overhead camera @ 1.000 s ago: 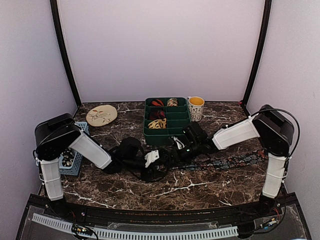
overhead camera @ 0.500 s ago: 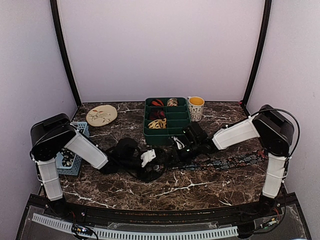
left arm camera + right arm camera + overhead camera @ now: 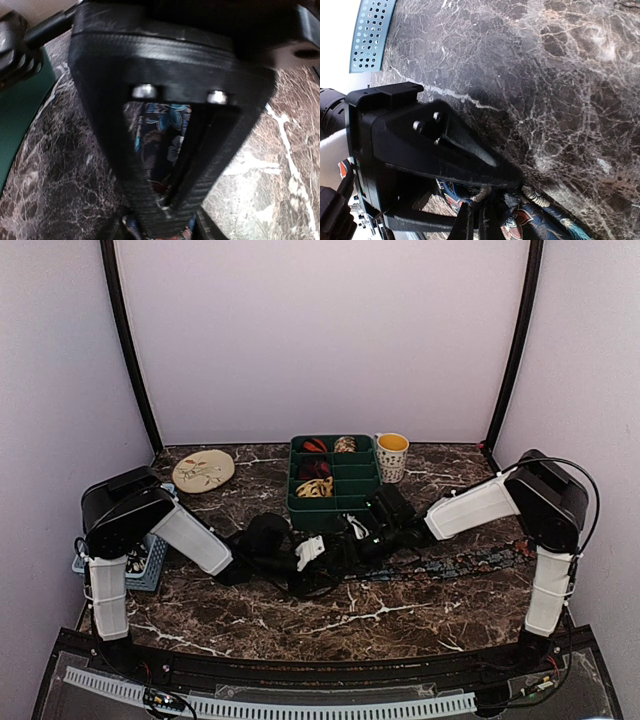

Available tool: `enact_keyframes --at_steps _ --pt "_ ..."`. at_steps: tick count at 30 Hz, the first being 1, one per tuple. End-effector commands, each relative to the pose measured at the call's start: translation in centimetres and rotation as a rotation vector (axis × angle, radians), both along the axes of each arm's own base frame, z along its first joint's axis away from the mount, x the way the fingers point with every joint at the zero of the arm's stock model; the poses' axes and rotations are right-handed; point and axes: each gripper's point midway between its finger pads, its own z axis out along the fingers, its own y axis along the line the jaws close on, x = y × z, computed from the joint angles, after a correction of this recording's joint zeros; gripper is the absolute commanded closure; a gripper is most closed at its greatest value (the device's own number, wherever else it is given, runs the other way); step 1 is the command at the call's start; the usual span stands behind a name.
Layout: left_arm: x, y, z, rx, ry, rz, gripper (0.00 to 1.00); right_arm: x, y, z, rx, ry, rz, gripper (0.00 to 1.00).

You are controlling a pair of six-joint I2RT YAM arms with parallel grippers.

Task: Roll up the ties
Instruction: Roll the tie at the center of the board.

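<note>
Our left end effector (image 3: 165,207) is clamped on the dark tie (image 3: 162,132), its ribbed black fingers meeting in a wedge over soft blue-floral fabric. From that pinch near the middle of the veined marble desk (image 3: 400,615), the narrow strip lies flat toward 3 o'clock. Our right end effector (image 3: 477,210) sits just beside, at 8 o'clock of the left; we cannot tell whether its thin fingers grip. Coiled rolled ties (image 3: 315,487) sit in the green compartmented tray (image 3: 320,515) at 12 o'clock.
</note>
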Motion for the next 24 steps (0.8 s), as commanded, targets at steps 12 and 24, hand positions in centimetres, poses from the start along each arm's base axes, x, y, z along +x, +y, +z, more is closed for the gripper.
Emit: enact_keyframes --at_steps 12,24 --pt "-1.1 3.8 -2.9 0.134 0.050 0.020 0.69 0.1 -3.1 -1.2 -0.058 -0.009 -0.038 1.00" --pt "-1.3 4.3 -0.9 0.033 0.036 0.032 0.48 -0.2 -5.0 -4.9 -0.180 -0.001 -0.041 1.00"
